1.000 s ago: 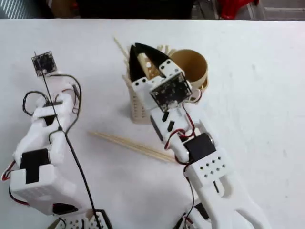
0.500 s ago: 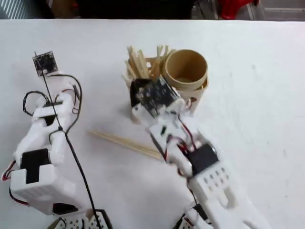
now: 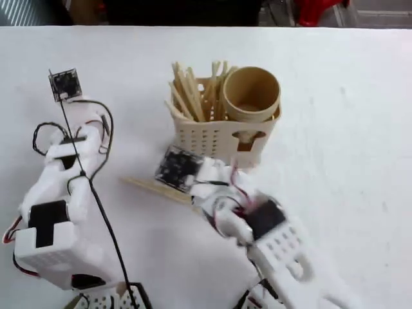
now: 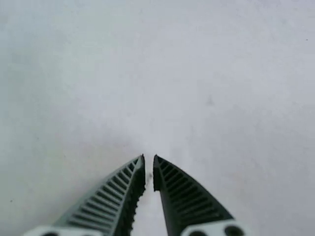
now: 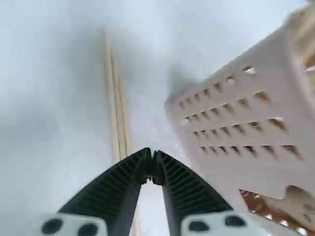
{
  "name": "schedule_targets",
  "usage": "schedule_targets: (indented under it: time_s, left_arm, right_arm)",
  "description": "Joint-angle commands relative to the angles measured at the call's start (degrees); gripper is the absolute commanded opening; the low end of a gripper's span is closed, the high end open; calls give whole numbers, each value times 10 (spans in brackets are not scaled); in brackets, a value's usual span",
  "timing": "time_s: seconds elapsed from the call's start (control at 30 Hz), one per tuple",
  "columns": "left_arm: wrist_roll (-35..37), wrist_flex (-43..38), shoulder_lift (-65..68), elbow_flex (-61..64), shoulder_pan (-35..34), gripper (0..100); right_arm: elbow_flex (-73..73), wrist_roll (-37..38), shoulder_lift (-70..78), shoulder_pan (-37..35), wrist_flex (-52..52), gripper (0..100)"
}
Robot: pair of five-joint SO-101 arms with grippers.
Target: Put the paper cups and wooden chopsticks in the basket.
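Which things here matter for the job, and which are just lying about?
Job: basket, paper cup inside it, chopsticks standing in it, loose chopsticks on the table, right gripper over them.
Not the job: left gripper, red object beyond the table's far edge.

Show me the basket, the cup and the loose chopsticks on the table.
basket (image 3: pixel 212 138), high view, perforated front wall.
cup (image 3: pixel 252 98), high view, inner wall.
loose chopsticks (image 5: pixel 115 98), right wrist view, mid-shaft.

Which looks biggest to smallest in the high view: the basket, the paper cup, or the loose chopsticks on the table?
1. basket, the largest.
2. paper cup, standing in it.
3. loose chopsticks, thin; the right arm hides one end, so their full length is unsure.
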Motion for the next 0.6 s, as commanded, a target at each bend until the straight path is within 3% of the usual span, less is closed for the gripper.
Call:
schedule_targets:
  time_s: [0.0, 0.23, 0.57]
  left_arm:
    - [-7, -11, -2, -25, 7, 50]
    - [-7, -11, -2, -25, 7, 50]
    - [-7, -11, -2, -25, 7, 50]
  right_arm:
    - [10, 18, 112, -7, -62, 22]
    - [33, 12, 261, -7, -183, 22]
    - [15, 13, 347, -7, -190, 22]
